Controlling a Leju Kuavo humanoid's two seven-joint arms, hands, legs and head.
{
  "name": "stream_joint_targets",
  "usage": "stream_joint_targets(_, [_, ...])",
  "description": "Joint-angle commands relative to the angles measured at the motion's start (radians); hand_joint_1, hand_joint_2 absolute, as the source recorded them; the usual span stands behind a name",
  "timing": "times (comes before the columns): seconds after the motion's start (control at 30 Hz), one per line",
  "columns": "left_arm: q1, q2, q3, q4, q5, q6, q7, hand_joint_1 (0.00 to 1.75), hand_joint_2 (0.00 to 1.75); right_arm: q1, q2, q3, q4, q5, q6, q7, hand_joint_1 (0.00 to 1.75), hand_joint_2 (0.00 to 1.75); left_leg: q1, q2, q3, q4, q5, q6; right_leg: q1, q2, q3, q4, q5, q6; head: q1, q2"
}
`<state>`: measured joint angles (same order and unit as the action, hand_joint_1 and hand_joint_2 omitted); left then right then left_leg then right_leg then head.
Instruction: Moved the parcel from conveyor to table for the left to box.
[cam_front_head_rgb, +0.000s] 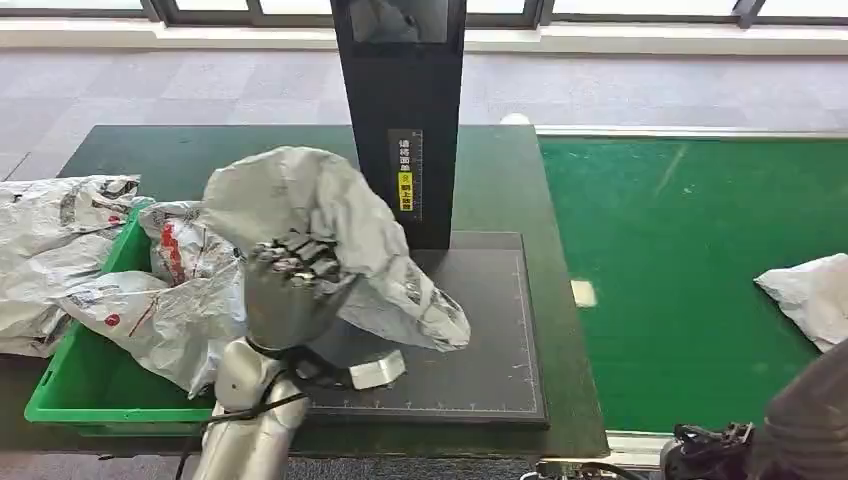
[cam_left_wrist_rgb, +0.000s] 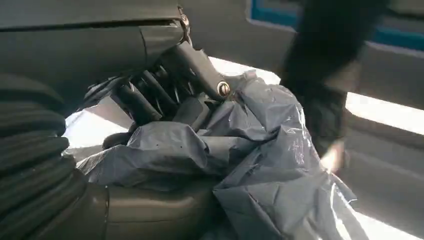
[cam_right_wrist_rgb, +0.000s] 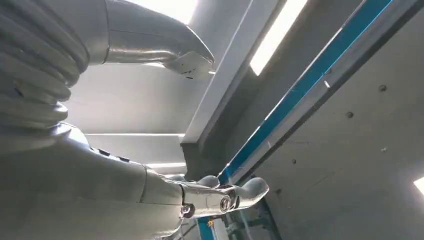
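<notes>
A crumpled grey parcel bag (cam_front_head_rgb: 335, 225) hangs above the black weighing platform (cam_front_head_rgb: 480, 350) on the dark table. My left hand (cam_front_head_rgb: 292, 272) grips it from below, its fingers closed into the plastic. The left wrist view shows the dark fingers (cam_left_wrist_rgb: 145, 97) buried in the folds of the same grey parcel (cam_left_wrist_rgb: 260, 150). My right arm (cam_front_head_rgb: 808, 420) sits low at the front right, beside the conveyor. In the right wrist view my right hand (cam_right_wrist_rgb: 100, 165) holds nothing, with thumb and fingers apart, turned towards the ceiling.
A green box (cam_front_head_rgb: 70, 385) at the table's left holds several white and grey parcels (cam_front_head_rgb: 170, 300). A black scanner post (cam_front_head_rgb: 400, 120) stands behind the platform. The green conveyor belt (cam_front_head_rgb: 680, 240) runs on the right, with another white parcel (cam_front_head_rgb: 815, 295) at its right edge.
</notes>
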<state>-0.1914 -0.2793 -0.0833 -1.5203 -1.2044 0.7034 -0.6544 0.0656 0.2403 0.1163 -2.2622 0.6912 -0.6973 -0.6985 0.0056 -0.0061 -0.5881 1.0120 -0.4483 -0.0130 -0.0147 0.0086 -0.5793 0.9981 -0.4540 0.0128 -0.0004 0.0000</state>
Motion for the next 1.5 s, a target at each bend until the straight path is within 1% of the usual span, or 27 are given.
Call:
stream_joint_targets(0.03, [-0.004, -0.07, 0.473, -0.278, 0.21, -0.005, -0.044, 1.75, 1.75, 0.085, 0.09, 0.057, 0.031, 0.001, -0.001, 0.0, 0.0, 1.75, 0.001, 0.004, 0.0, 0.0, -0.001, -0.001, 0.001, 0.004, -0.001, 0.0, 0.0, -0.002, 0.0, 0.0])
stream_joint_targets(0.2, [0.004, -0.07, 0.478, -0.293, 0.224, -0.005, -0.044, 1.75, 1.75, 0.083, 0.091, 0.057, 0.034, 0.002, -0.001, 0.0, 0.0, 1.75, 0.001, 0.0, 0.001, -0.001, 0.0, -0.001, 0.001, -0.001, 0.0, 0.0, -0.001, -0.002, 0.0, 0.0])
stream_joint_targets(0.23, [0.011, -0.07, 0.519, -0.316, 0.262, -0.005, -0.044, 1.75, 1.75, 0.081, 0.097, 0.054, 0.04, 0.006, -0.001, 0.0, 0.0, 1.75, 0.001, -0.001, 0.001, -0.001, 0.0, 0.0, 0.002, -0.001, 0.0, -0.001, -0.001, -0.003, 0.0, 0.0])
stream_joint_targets(0.27, [0.015, -0.07, 0.536, -0.341, 0.278, -0.005, -0.044, 1.75, 1.75, 0.079, 0.099, 0.055, 0.044, 0.006, -0.001, 0.0, 0.0, 1.75, 0.001, 0.002, 0.0, 0.0, -0.001, 0.0, 0.001, 0.001, -0.001, 0.001, -0.001, -0.002, 0.0, 0.0])
stream_joint_targets(0.33, [0.025, -0.07, 0.577, -0.355, 0.254, -0.005, -0.044, 1.75, 1.75, 0.067, 0.109, 0.052, 0.054, 0.016, -0.001, 0.0, 0.0, 1.75, 0.001, 0.004, 0.0, -0.001, -0.001, -0.001, 0.001, 0.003, -0.001, 0.001, -0.001, -0.003, 0.0, 0.0])
stream_joint_targets(0.57, [0.025, -0.07, 0.577, -0.355, 0.254, -0.005, -0.044, 1.75, 1.75, 0.067, 0.109, 0.052, 0.054, 0.016, -0.001, 0.0, 0.0, 1.75, 0.001, 0.0, 0.0, -0.002, 0.0, -0.001, 0.001, -0.001, 0.0, 0.0, -0.001, -0.003, 0.0, 0.0])
stream_joint_targets(0.63, [-0.007, -0.07, 0.628, -0.325, 0.198, -0.005, -0.039, 1.75, 1.75, 0.06, 0.109, 0.053, 0.055, 0.022, -0.001, 0.0, 0.0, 1.75, 0.0, 0.001, 0.0, -0.001, -0.001, -0.001, 0.001, 0.0, 0.0, 0.0, -0.001, -0.003, 0.0, 0.0])
stream_joint_targets(0.7, [-0.004, -0.07, 0.601, -0.264, 0.113, -0.005, 0.024, 1.75, 1.75, 0.059, 0.109, 0.052, 0.048, 0.026, -0.001, 0.0, 0.0, 1.75, 0.001, 0.001, 0.001, -0.002, 0.0, -0.001, 0.001, 0.0, 0.0, 0.0, -0.001, -0.003, 0.0, 0.0])
stream_joint_targets(0.73, [-0.013, -0.07, 0.609, -0.25, 0.068, -0.005, 0.038, 1.75, 1.75, 0.059, 0.109, 0.053, 0.048, 0.029, -0.001, 0.0, 0.0, 1.75, 0.0, -0.001, 0.0, -0.001, 0.0, -0.001, 0.0, -0.001, 0.0, 0.0, -0.001, -0.002, 0.0, 0.0])
stream_joint_targets(0.77, [-0.022, -0.07, 0.597, -0.214, -0.046, -0.005, 0.09, 1.75, 1.75, 0.06, 0.108, 0.054, 0.051, 0.03, -0.001, 0.0, 0.0, 1.75, 0.001, -0.002, 0.001, -0.002, 0.0, -0.001, 0.001, -0.003, 0.002, -0.001, -0.001, -0.003, 0.0, 0.0])
stream_joint_targets(0.8, [-0.02, -0.043, 0.57, -0.141, -0.08, -0.005, 0.143, 1.75, 1.75, 0.061, 0.108, 0.056, 0.054, 0.032, -0.001, 0.0, 0.0, 1.75, 0.0, -0.002, 0.001, -0.002, 0.0, -0.001, 0.001, -0.003, 0.001, 0.0, -0.001, -0.003, 0.0, 0.0])
stream_joint_targets(0.83, [-0.039, -0.066, 0.544, -0.103, -0.182, -0.005, 0.215, 1.75, 1.75, 0.06, 0.107, 0.058, 0.057, 0.033, -0.001, 0.0, 0.0, 1.75, 0.0, -0.002, 0.001, -0.002, 0.001, -0.001, 0.0, -0.003, 0.001, 0.0, -0.001, -0.002, 0.0, 0.0])
stream_joint_targets(0.87, [-0.047, -0.066, 0.541, -0.099, -0.214, -0.005, 0.241, 1.75, 1.75, 0.059, 0.107, 0.06, 0.059, 0.032, -0.001, 0.0, 0.0, 1.75, 0.0, -0.004, 0.002, -0.004, 0.001, -0.001, 0.0, -0.005, 0.002, -0.002, -0.001, -0.003, 0.0, 0.0])
stream_joint_targets(0.9, [-0.055, -0.052, 0.522, -0.042, -0.271, -0.005, 0.3, 1.75, 1.75, 0.057, 0.108, 0.06, 0.061, 0.035, -0.001, 0.0, 0.0, 1.75, 0.0, -0.005, 0.001, -0.002, 0.001, -0.001, 0.0, -0.005, 0.002, -0.001, -0.001, -0.002, 0.0, 0.0])
stream_joint_targets(0.93, [-0.062, -0.028, 0.477, 0.036, -0.308, -0.005, 0.372, 1.75, 1.75, 0.058, 0.108, 0.062, 0.06, 0.037, -0.001, 0.0, 0.0, 1.75, 0.0, -0.005, 0.001, -0.002, 0.001, -0.001, 0.0, -0.005, 0.0, -0.001, -0.001, -0.002, 0.0, 0.0])
stream_joint_targets(1.0, [-0.102, 0.006, 0.426, 0.136, -0.366, -0.079, 0.452, 1.75, 1.75, 0.063, 0.105, 0.069, 0.076, 0.042, -0.001, 0.0, 0.0, 1.75, 0.0, -0.006, 0.001, -0.003, 0.002, -0.001, 0.0, -0.007, 0.001, -0.001, -0.001, -0.003, 0.0, 0.0])
stream_joint_targets(1.03, [-0.107, 0.093, 0.342, 0.18, -0.366, -0.136, 0.563, 1.75, 1.75, 0.067, 0.099, 0.075, 0.083, 0.04, -0.001, 0.0, 0.0, 1.75, -0.001, -0.007, 0.001, -0.003, 0.002, -0.001, -0.001, -0.007, 0.0, -0.001, -0.001, -0.002, 0.0, 0.0])
stream_joint_targets(1.07, [-0.115, 0.116, 0.292, 0.197, -0.366, -0.149, 0.618, 1.75, 1.75, 0.067, 0.1, 0.075, 0.085, 0.04, -0.001, 0.0, 0.0, 1.75, 0.0, -0.006, 0.001, -0.004, 0.002, -0.001, 0.0, -0.007, 0.001, -0.002, -0.001, -0.003, 0.0, 0.0])
stream_joint_targets(1.1, [-0.115, 0.116, 0.292, 0.197, -0.366, -0.149, 0.618, 1.75, 1.75, 0.067, 0.1, 0.075, 0.085, 0.04, -0.001, 0.0, 0.0, 1.75, 0.0, -0.008, 0.001, -0.004, 0.003, -0.001, 0.0, -0.009, 0.001, -0.001, 0.0, -0.003, 0.0, 0.0])
stream_joint_targets(1.13, [-0.137, 0.128, 0.28, 0.231, -0.366, -0.181, 0.637, 1.75, 1.75, 0.066, 0.098, 0.077, 0.09, 0.038, -0.001, 0.0, 0.0, 1.75, 0.0, -0.006, 0.001, -0.002, 0.002, -0.001, 0.0, -0.006, 0.001, -0.001, -0.001, -0.003, 0.0, 0.0])
stream_joint_targets(1.17, [-0.158, 0.138, 0.254, 0.282, -0.366, -0.235, 0.677, 1.75, 1.75, 0.065, 0.093, 0.084, 0.099, 0.036, -0.001, 0.0, 0.0, 1.75, 0.0, -0.005, 0.001, -0.003, 0.002, -0.002, 0.001, -0.007, 0.001, -0.002, 0.0, -0.003, 0.0, 0.0])
stream_joint_targets(1.2, [-0.181, 0.139, 0.257, 0.325, -0.366, -0.257, 0.683, 1.75, 1.75, 0.062, 0.09, 0.088, 0.106, 0.034, -0.001, 0.0, 0.0, 1.75, 0.0, -0.005, 0.0, -0.002, 0.002, -0.001, 0.0, -0.006, 0.001, 0.0, 0.0, -0.003, 0.0, 0.0])
stream_joint_targets(1.23, [-0.21, 0.166, 0.246, 0.401, -0.366, -0.287, 0.717, 1.75, 1.75, 0.053, 0.083, 0.097, 0.123, 0.029, -0.001, 0.0, 0.0, 1.75, 0.001, -0.005, 0.001, -0.004, 0.002, -0.002, 0.001, -0.006, 0.002, -0.002, 0.0, -0.003, 0.0, 0.0])
stream_joint_targets(1.27, [-0.225, 0.178, 0.244, 0.444, -0.366, -0.302, 0.729, 1.75, 1.75, 0.047, 0.08, 0.099, 0.135, 0.025, -0.001, 0.0, 0.0, 1.75, 0.0, -0.004, 0.001, -0.003, 0.002, -0.002, 0.0, -0.005, 0.001, -0.001, 0.0, -0.003, 0.0, 0.0])
stream_joint_targets(1.3, [-0.272, 0.203, 0.254, 0.565, -0.366, -0.321, 0.746, 1.75, 1.75, 0.03, 0.074, 0.104, 0.167, 0.013, -0.001, 0.0, 0.0, 1.75, 0.0, -0.004, 0.002, -0.002, 0.001, -0.001, 0.0, -0.004, 0.002, -0.001, 0.0, -0.002, 0.0, 0.0])
stream_joint_targets(1.4, [-0.344, 0.225, 0.287, 0.757, -0.366, -0.292, 0.74, 1.75, 1.75, 0.007, 0.069, 0.108, 0.187, 0.004, -0.001, 0.0, 0.0, 1.75, 0.0, -0.003, 0.003, -0.004, 0.002, -0.001, 0.0, -0.004, 0.003, -0.001, 0.001, -0.003, 0.0, 0.0])
stream_joint_targets(1.5, [-0.344, 0.225, 0.287, 0.757, -0.366, -0.292, 0.74, 1.75, 1.75, 0.007, 0.069, 0.108, 0.187, 0.004, -0.001, 0.0, 0.0, 1.75, 0.0, -0.001, 0.002, -0.002, 0.002, -0.002, 0.0, -0.001, 0.001, 0.0, 0.001, -0.002, 0.0, 0.0])
